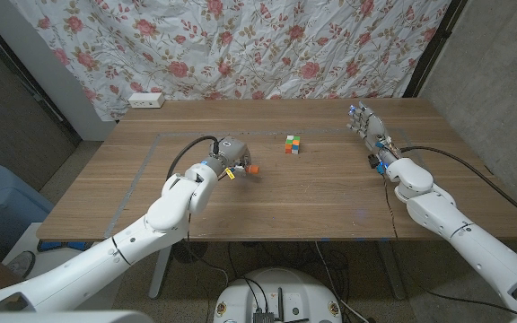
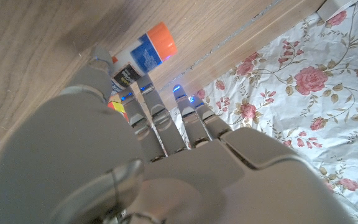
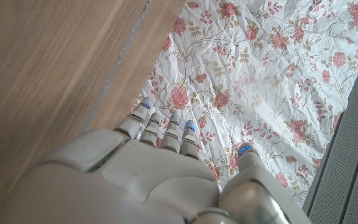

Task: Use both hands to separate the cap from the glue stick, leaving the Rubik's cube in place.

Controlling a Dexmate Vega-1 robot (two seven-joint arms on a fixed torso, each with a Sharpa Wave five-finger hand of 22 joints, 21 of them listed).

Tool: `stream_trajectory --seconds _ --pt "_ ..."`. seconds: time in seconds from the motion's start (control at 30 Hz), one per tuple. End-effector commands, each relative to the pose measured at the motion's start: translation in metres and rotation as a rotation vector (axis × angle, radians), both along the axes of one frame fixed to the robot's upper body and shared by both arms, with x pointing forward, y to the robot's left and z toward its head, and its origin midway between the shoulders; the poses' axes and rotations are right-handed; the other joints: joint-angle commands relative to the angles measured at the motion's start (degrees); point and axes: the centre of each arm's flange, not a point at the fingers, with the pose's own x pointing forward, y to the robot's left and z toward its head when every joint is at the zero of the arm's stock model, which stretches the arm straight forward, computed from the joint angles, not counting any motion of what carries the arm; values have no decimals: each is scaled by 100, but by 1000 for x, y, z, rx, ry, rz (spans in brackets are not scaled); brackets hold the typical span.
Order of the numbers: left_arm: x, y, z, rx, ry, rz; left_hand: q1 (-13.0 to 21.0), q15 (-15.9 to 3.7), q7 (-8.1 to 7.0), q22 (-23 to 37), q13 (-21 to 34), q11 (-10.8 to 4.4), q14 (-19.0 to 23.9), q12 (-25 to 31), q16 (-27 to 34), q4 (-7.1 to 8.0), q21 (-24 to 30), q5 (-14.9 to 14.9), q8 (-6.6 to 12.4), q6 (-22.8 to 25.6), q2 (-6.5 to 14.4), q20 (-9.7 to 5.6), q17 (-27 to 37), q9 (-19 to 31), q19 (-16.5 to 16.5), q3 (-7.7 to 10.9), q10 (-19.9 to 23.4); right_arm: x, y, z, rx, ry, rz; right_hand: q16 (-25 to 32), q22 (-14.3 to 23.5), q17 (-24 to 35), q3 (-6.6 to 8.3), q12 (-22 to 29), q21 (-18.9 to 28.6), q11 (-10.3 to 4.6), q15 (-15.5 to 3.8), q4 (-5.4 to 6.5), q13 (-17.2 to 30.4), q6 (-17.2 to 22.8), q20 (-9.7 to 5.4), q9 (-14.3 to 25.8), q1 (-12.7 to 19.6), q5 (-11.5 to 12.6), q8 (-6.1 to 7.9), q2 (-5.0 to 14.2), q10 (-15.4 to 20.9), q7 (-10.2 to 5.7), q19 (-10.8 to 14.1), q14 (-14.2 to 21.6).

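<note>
Head view: left hand (image 1: pixel 225 156) holds glue stick (image 1: pixel 240 169), right hand (image 1: pixel 369 130) spread empty, well apart; a careless reach could knock the cube (image 1: pixel 292 144).

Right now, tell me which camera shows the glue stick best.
The left wrist view: the glue stick is close, its orange cap and label clear, at the left hand fingertips. The head view shows just its small orange cap end beside that hand; the right wrist view adds nothing.
</note>
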Motion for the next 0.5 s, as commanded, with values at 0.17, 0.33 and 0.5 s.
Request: stream_trajectory --seconds 0.17,0.33,0.5 --pt "-3 -7 9 -81 -29 -24 131 -883 117 17 30 -257 68 3 -11 15 4 37 25 641 161 -156 28 32 -14 -52 325 -10 10 3 -84 -38 2 5 15 -38 34 56 26 43 -32 -107 10 125 -3 27 134 6 36 29 126 -59 66 -33" --pt "-2 -9 12 -127 -32 -39 133 -885 121 17 31 -257 70 0 -13 17 3 38 19 649 170 -149 28 33 -18 -59 335 -17 12 7 -141 -70 -24 -2 15 -56 49 60 23 35 -23 -148 10 156 -4 27 174 4 42 18 150 -71 64 -31" --pt "-3 -16 15 -152 -55 -38 132 -884 118 17 32 -257 74 -2 -15 20 1 38 12 659 179 -142 29 34 -23 -69 350 -24 16 13 -174 -75 -31 -9 14 -102 101 73 21 92 -30 -247 13 430 -27 38 283 1 119 34 215 -31 75 -10"
